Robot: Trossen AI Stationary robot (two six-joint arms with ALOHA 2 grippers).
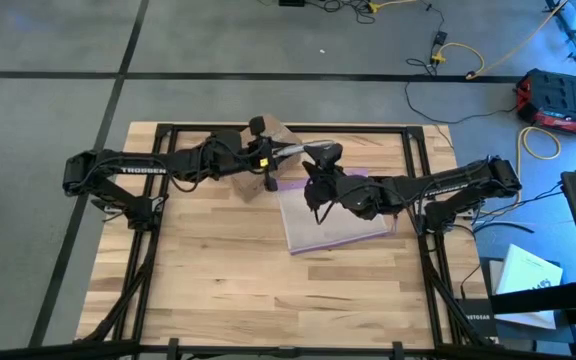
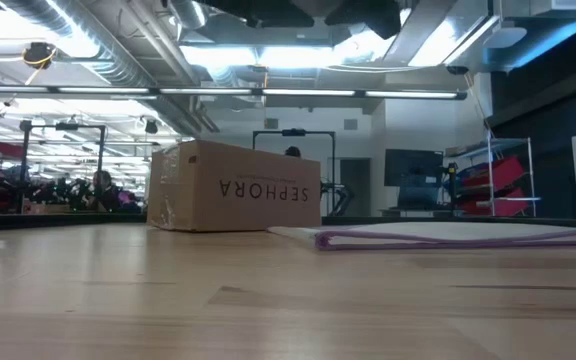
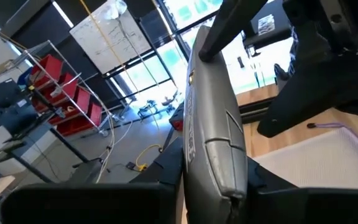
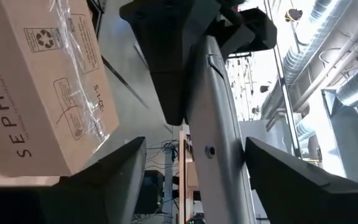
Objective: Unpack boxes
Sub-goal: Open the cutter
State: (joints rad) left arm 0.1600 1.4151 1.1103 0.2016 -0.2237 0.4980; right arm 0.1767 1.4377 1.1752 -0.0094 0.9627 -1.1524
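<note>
Near the tabletop's far edge, the left gripper (image 1: 271, 152) clamps the slim grey knife-like tool (image 3: 213, 134) above the brown cardboard Sephora box (image 2: 233, 187), while the right gripper (image 1: 320, 157) stands wide around the tool.

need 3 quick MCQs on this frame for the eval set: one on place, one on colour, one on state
1. Where is the box?
A. on the bag
B. on the table, next to the bag
C. in the right pincer

2. What colour is the bag's edge?
A. purple
B. green
C. orange

3. How is the right pincer?
A. shut on the box
B. shut on the bag
C. open around the tool

Key:
1 B: the box stands on the table, with the bag lying flat beside it.
2 A: a purple strip runs along the bag's rim.
3 C: the right pincer has its fingers spread wide, either side of the tool.
</note>
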